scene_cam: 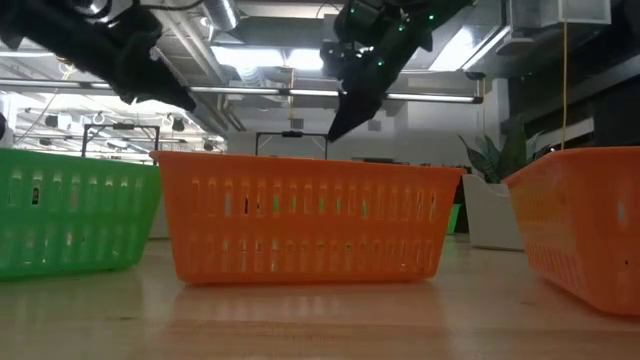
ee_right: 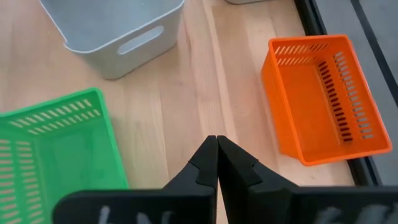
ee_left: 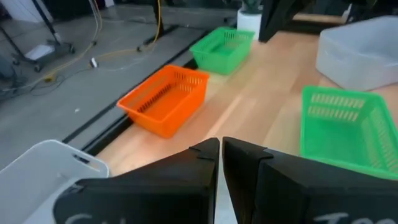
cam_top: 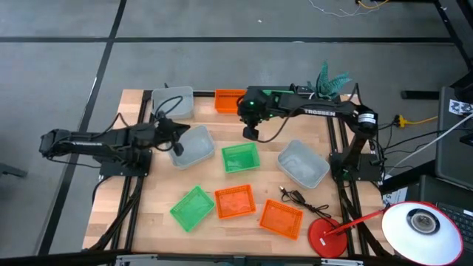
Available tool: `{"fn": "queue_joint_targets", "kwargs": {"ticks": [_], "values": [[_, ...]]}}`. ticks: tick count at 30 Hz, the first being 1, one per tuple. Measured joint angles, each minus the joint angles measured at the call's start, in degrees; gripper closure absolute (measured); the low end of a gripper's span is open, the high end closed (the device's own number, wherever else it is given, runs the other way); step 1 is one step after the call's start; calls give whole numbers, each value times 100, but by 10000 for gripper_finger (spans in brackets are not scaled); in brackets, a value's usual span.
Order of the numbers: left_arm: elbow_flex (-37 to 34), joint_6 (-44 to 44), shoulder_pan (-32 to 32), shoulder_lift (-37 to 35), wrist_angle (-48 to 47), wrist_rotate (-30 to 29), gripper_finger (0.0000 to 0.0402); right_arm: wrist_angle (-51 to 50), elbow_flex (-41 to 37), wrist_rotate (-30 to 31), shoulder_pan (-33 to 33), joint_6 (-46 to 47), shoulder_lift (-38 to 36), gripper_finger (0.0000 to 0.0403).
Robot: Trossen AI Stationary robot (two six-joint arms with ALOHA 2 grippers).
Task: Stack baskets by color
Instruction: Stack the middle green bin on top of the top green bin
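Observation:
Nine baskets sit upright on their bottoms on the wooden table. Along the far edge stand a grey basket (cam_top: pixel 174 102), an orange basket (cam_top: pixel 229 100) (ee_right: pixel 323 96) and a green basket (ee_left: pixel 222 48). In the middle row are a grey basket (cam_top: pixel 194 146), a green basket (cam_top: pixel 240 157) and another grey basket (cam_top: pixel 303 162). Near the front are a green basket (cam_top: pixel 192 207) and two orange baskets (cam_top: pixel 234 201) (cam_top: pixel 281 219). My left gripper (cam_top: pixel 177 131) (ee_left: pixel 219 155) hangs shut over the middle-left grey basket's far corner. My right gripper (cam_top: pixel 251 133) (ee_right: pixel 216 152) hangs shut above bare table between the far orange and middle green baskets.
A white pot with a teal plant (cam_top: pixel 332 81) stands at the far right corner. A black cable (cam_top: pixel 299 198) lies near the front right. A red lamp base (cam_top: pixel 325 236) and its white shade (cam_top: pixel 421 225) stand at the near right corner.

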Motion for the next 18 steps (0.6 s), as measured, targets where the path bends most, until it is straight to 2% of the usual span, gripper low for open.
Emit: {"fn": "queue_joint_targets", "kwargs": {"ticks": [5,11,15,18], "values": [[-557,-359,-2,-405,28,116,388,79,-22,-1,41,-17,39,396],[-971,-396,0,-595,301,119,388,184,-28,-10,136,-27,45,396],[-1206,399,-1,-591,444,878,388,186,-31,-7,149,36,45,396],[-1445,750,-4,-591,1021,1376,388,185,-31,-7,149,36,45,396]]}}
